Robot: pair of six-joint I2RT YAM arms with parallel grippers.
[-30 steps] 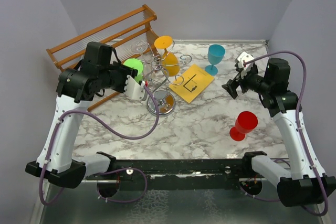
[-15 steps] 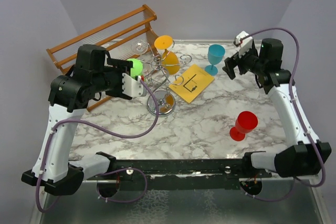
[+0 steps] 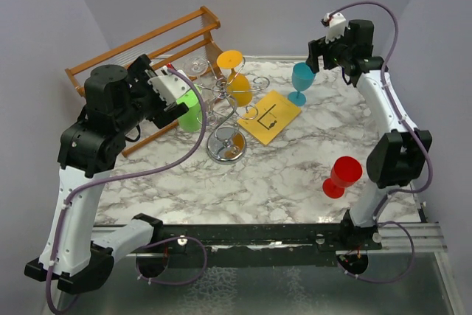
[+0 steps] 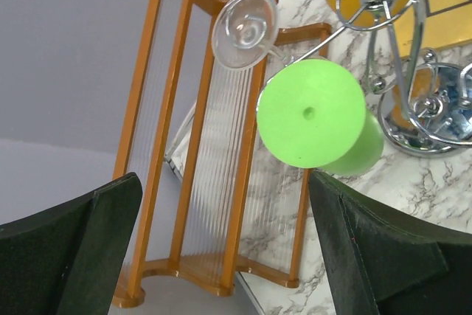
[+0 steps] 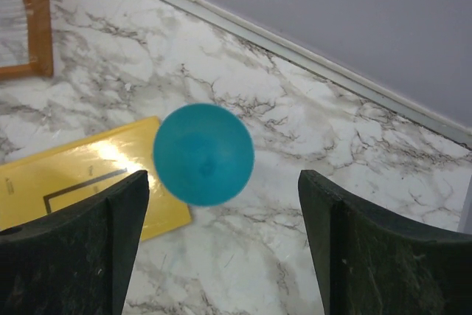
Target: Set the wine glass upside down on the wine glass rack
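The silver wire wine glass rack (image 3: 225, 101) stands at mid table on its round shiny base (image 4: 435, 119). A green wine glass (image 3: 193, 112) hangs upside down at its left side, foot disc (image 4: 313, 116) facing the left wrist camera. My left gripper (image 3: 183, 97) is open just up and left of it, holding nothing. An orange glass (image 3: 234, 79) and a clear glass (image 4: 243, 20) also hang on the rack. A blue wine glass (image 3: 301, 82) stands upright on the table. My right gripper (image 3: 317, 57) hovers above it, open, with the bowl (image 5: 203, 154) below and ahead of its fingers.
A slatted orange-brown wooden rack (image 3: 140, 53) leans at the back left, right behind the left gripper. A yellow card (image 3: 269, 117) lies flat between the wire rack and the blue glass. A red wine glass (image 3: 341, 176) stands at the front right.
The left gripper opened, let go of the green glass and drew back up and left; the glass now hangs lower on the rack. The right arm swung to the back, over the blue glass.
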